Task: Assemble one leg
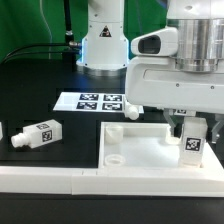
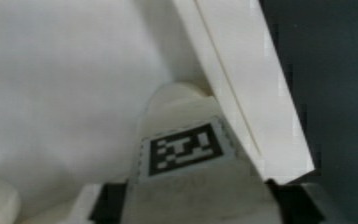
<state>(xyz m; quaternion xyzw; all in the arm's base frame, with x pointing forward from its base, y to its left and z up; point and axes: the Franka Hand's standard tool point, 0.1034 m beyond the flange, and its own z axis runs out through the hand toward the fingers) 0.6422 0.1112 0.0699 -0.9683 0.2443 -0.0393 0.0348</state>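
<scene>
My gripper point(image 1: 192, 135) is closing on a white leg point(image 1: 192, 142) with a black-and-white tag that stands upright over the right side of the large flat white tabletop point(image 1: 130, 140). In the wrist view the leg point(image 2: 194, 150) fills the space between my fingers point(image 2: 108, 203), its tag facing the camera, with the tabletop's raised edge point(image 2: 247, 80) running beside it. A second leg point(image 1: 35, 135) lies on its side on the black table at the exterior view's left. Another white part point(image 1: 2, 131) shows partly at the left edge.
The marker board point(image 1: 92, 101) lies flat behind the tabletop, in front of the robot base point(image 1: 103, 45). A long white border rail point(image 1: 60, 182) runs along the front. A hole point(image 1: 117, 157) shows in the tabletop's near left corner.
</scene>
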